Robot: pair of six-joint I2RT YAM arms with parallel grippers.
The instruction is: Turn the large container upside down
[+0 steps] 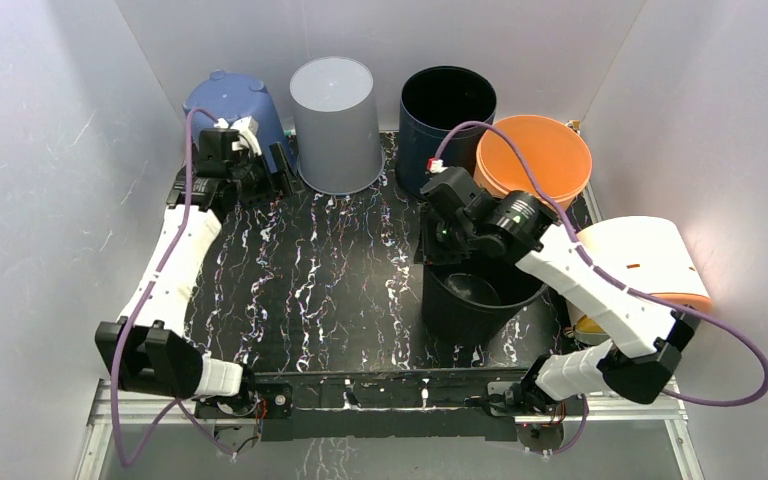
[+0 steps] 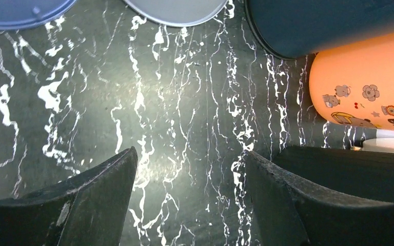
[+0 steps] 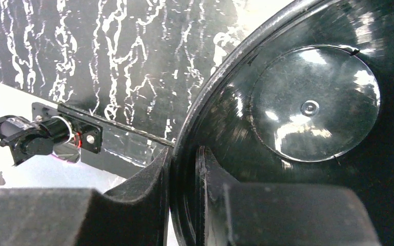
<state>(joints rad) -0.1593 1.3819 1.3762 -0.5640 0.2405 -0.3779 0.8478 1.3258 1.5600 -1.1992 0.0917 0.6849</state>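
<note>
Marbled tabletop [image 1: 310,280], white walls [image 1: 40,150], black container [image 1: 460,318]

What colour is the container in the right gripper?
The container is glossy black; right wrist view shows it best.

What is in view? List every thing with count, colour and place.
round blue plastic bucket: one, blue, back left, bottom up.
tall grey plastic container: one, grey, back, bottom up.
dark open-topped container: one, dark navy, back, mouth up.
orange plastic container: one, orange, back right.
white-and-orange container: one, white with orange, right edge.
large black plastic bucket: one, black, front right, upright.
black white-veined table: one, beneath all.
left claw: one, black, open, by blue bucket.
right claw: one, black, gripping black bucket's rim.
</note>
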